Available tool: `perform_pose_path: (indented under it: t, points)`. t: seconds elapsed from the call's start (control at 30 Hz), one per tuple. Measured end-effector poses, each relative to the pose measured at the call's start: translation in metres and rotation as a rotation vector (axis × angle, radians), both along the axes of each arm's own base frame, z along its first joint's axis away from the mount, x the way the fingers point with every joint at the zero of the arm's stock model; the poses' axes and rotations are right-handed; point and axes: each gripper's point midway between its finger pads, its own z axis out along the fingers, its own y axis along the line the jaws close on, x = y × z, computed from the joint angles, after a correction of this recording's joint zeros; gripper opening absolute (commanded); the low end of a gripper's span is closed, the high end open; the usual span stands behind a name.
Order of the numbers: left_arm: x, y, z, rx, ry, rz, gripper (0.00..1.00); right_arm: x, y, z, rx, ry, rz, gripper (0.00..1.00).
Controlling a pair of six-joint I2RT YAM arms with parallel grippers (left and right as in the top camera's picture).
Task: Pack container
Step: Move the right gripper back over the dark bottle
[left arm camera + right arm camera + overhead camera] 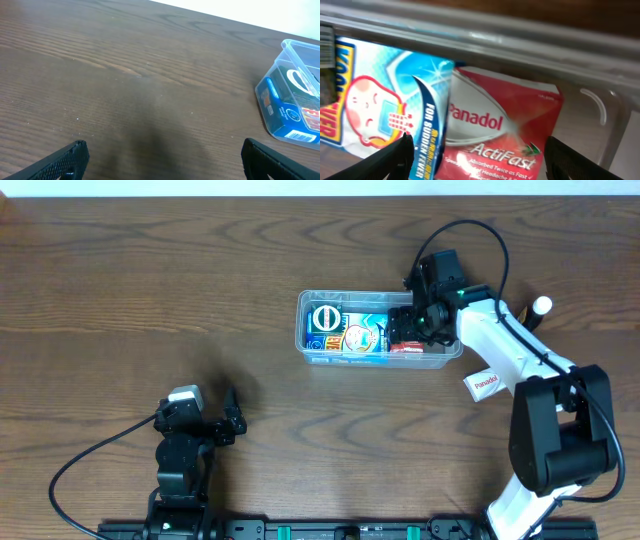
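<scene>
The clear plastic container [304, 320] lies at the table's middle right, holding a dark blue box [325, 323], a blue and white fever-patch box [365, 337] and a red Panadol ActiFast box [408, 345]. My right gripper [417, 320] hangs over the container's right end, open and empty. In the right wrist view its fingers [479, 160] straddle the red Panadol box [505, 135], beside the fever-patch box [380, 105], with the container wall [520, 50] behind. My left gripper [230, 420] is open and empty at the near left; its wrist view [162, 160] shows the container [295, 95] at far right.
A white Panadol box [484, 384] lies on the table right of the container, partly under the right arm. A small white object [542, 306] sits at the far right. Black cables run from both arms. The rail of the arm bases lies along the near edge.
</scene>
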Motion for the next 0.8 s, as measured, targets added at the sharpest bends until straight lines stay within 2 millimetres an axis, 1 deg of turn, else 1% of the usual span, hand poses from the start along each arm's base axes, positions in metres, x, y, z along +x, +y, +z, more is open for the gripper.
perform_pose_path:
  t: [0.07, 0.17, 0.23, 0.27, 0.33, 0.4, 0.43, 0.53, 0.57, 0.6, 0.63, 0.7, 0.8]
  points:
    - [0.0, 0.0, 0.0, 0.0, 0.0, 0.0, 0.98, 0.001, 0.001, 0.007, 0.006, -0.019, 0.009, 0.81]
    - [0.0, 0.0, 0.0, 0.0, 0.0, 0.0, 0.98, 0.004, 0.001, 0.031, 0.019, -0.079, 0.017, 0.81]
    - [0.0, 0.0, 0.0, 0.0, 0.0, 0.0, 0.98, 0.006, -0.005, 0.058, 0.028, -0.141, 0.009, 0.81]
    - [0.0, 0.0, 0.0, 0.0, 0.0, 0.0, 0.98, 0.008, -0.012, 0.074, 0.025, -0.18, -0.005, 0.82]
    - [0.0, 0.0, 0.0, 0.0, 0.0, 0.0, 0.98, 0.01, -0.027, 0.099, 0.011, -0.238, -0.038, 0.83]
    - [0.0, 0.0, 0.0, 0.0, 0.0, 0.0, 0.98, 0.009, -0.054, 0.128, -0.029, -0.304, -0.104, 0.88]
    - [0.0, 0.0, 0.0, 0.0, 0.0, 0.0, 0.98, 0.007, -0.064, 0.136, -0.044, -0.321, -0.128, 0.89]
    - [0.0, 0.0, 0.0, 0.0, 0.0, 0.0, 0.98, -0.001, -0.113, 0.158, -0.119, -0.357, -0.249, 0.88]
    - [0.0, 0.0, 0.0, 0.0, 0.0, 0.0, 0.98, -0.005, -0.131, 0.161, -0.147, -0.358, -0.296, 0.88]
    - [0.0, 0.0, 0.0, 0.0, 0.0, 0.0, 0.98, -0.007, -0.144, 0.162, -0.164, -0.355, -0.328, 0.87]
    - [0.0, 0.0, 0.0, 0.0, 0.0, 0.0, 0.98, -0.009, -0.163, 0.162, -0.183, -0.347, -0.379, 0.86]
    - [0.0, 0.0, 0.0, 0.0, 0.0, 0.0, 0.98, -0.014, -0.191, 0.159, -0.213, -0.328, -0.456, 0.86]
    - [0.0, 0.0, 0.0, 0.0, 0.0, 0.0, 0.98, -0.018, -0.227, 0.153, -0.246, -0.306, -0.551, 0.86]
